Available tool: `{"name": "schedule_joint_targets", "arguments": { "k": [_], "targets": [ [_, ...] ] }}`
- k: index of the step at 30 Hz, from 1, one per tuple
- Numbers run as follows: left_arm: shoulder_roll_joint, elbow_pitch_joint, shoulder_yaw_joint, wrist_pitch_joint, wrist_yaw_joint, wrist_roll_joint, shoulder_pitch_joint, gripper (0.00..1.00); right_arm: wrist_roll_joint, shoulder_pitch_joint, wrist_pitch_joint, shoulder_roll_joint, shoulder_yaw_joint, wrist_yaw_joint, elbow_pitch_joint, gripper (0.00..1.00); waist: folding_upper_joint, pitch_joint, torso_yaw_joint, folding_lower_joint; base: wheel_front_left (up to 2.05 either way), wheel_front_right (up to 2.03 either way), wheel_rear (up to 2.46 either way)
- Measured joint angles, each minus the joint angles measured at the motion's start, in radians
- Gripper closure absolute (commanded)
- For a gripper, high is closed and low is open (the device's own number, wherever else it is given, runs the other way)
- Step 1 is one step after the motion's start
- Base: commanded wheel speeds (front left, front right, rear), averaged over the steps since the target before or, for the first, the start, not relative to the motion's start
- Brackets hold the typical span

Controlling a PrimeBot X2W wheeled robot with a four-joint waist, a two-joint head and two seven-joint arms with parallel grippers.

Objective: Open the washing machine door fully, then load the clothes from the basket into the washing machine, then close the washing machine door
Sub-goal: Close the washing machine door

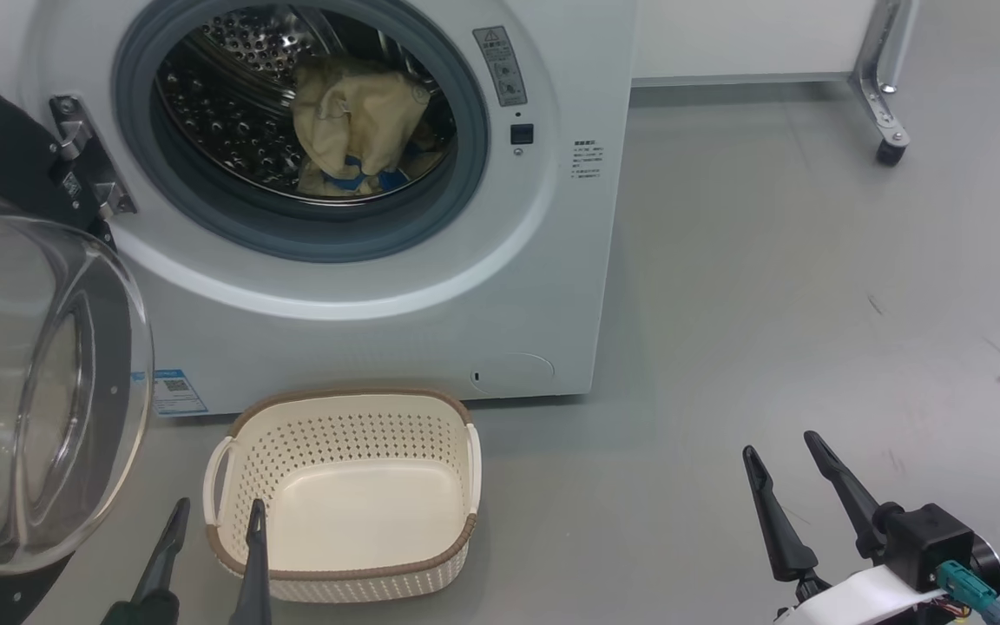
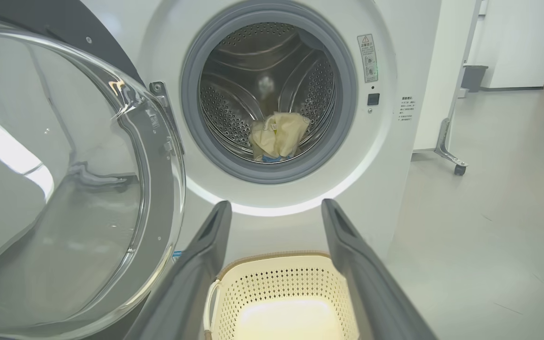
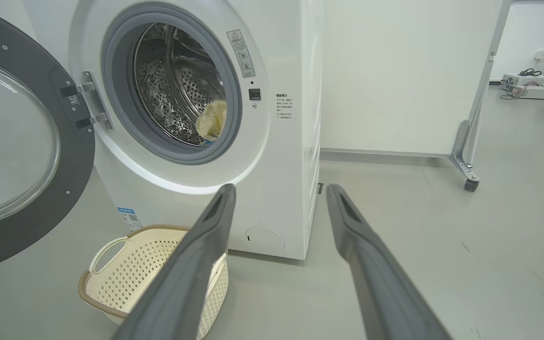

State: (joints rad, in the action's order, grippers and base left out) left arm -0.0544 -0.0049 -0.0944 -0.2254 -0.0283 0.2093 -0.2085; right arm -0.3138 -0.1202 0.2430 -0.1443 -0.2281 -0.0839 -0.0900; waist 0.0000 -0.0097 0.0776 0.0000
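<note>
**A:** What is the head view showing?

**B:** The washing machine (image 1: 430, 347) is standing with its door (image 1: 31, 391) swung wide open to the left, hanging on its metal hinge (image 1: 88, 161). The clothes (image 1: 361, 130), cream-yellow with blue patches, are lying bunched inside the steel drum (image 1: 222, 130). The basket (image 1: 361, 586) is sitting on the grey floor (image 1: 769, 260) just in front of the machine, showing its bare cream bottom.

**A:** And the grippers?

**B:** The left gripper (image 1: 218, 505) is hovering at the basket's near left corner, with its fingers spread apart and gripping nothing. The right gripper (image 1: 779, 443) is hanging over bare floor well to the right, also spread and carrying nothing.

**A:** What is the left wrist view giving?

**B:** It is looking straight into the drum. The clothes are resting at the bottom, behind the grey gasket (image 2: 191, 94). The two fingers are standing wide apart, and the basket is lying between them, lower down. The glass of the door is bulging at the left.

**A:** And the right wrist view?

**B:** It is facing the machine's right front corner. The fingers are parted with the machine's corner and floor showing between them, and the left one is overlapping the basket in the picture. A fold of the clothes is peeking out at the opening's right edge. A wheeled frame leg (image 3: 465, 165) is standing to the right.
</note>
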Motion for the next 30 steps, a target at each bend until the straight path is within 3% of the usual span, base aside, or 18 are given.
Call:
{"name": "schedule_joint_targets", "arguments": {
  "k": [30],
  "targets": [
    [0.001, -0.015, 0.025, -0.005, -0.021, 0.016, -0.024, 0.0, -0.002, -0.013, -0.021, -0.005, -0.059, -0.011, 0.005, 0.0, 0.0, -0.002, 0.382, 0.0, 0.0, 0.0, 0.0]
  ]
}}
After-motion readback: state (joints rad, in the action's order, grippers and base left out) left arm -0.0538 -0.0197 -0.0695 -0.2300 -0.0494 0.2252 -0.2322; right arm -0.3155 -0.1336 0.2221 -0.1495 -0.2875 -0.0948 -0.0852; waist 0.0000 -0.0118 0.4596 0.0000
